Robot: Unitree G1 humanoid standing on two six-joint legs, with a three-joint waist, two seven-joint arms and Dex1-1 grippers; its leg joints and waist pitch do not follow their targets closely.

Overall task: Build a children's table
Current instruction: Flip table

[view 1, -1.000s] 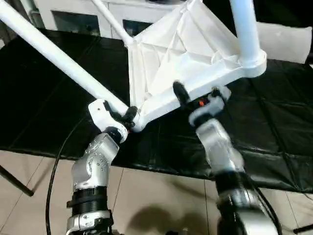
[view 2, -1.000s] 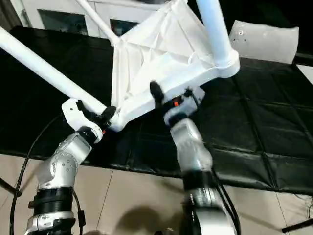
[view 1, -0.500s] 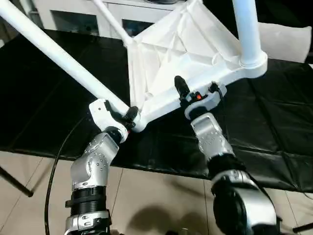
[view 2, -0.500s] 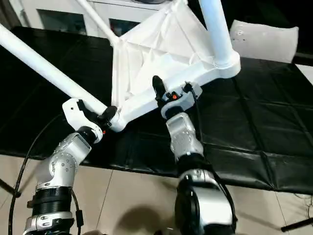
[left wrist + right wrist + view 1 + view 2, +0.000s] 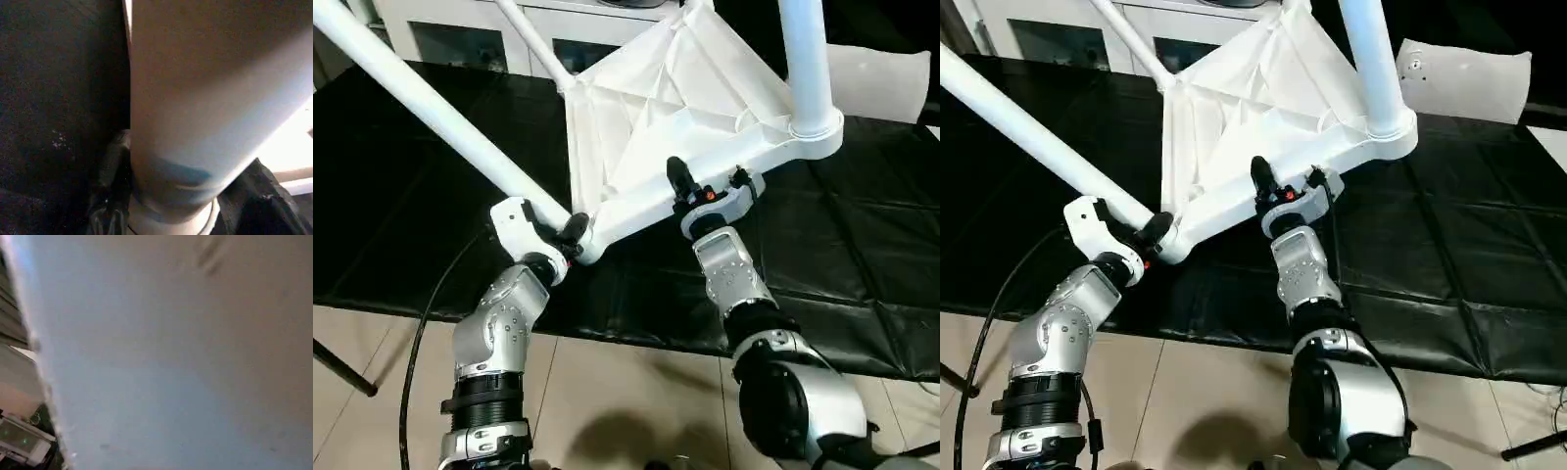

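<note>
The children's table hangs tilted above the black mat, its X-ribbed top (image 5: 675,88) turned underside toward me. One long leg (image 5: 431,108) runs up to the left from the near corner socket. Another leg (image 5: 806,69) rises from the right socket, and a third (image 5: 533,44) shows at the back. My left gripper (image 5: 560,233) is shut on the first leg just above its socket; the left wrist view shows that leg (image 5: 195,98) between the black fingers (image 5: 110,166). My right gripper (image 5: 690,196) clasps the top's near rim, one black finger lying over its inner side.
A black padded mat (image 5: 862,245) covers the work table, with its front edge close to my forearms. White cabinets with glass doors (image 5: 460,29) stand behind. A flat white panel (image 5: 886,83) lies at the back right. A black cable (image 5: 421,333) hangs by my left arm.
My right gripper has moved in onto the top's near rim and its fingers have closed from wide open. The left gripper's hold on the leg is unchanged.
</note>
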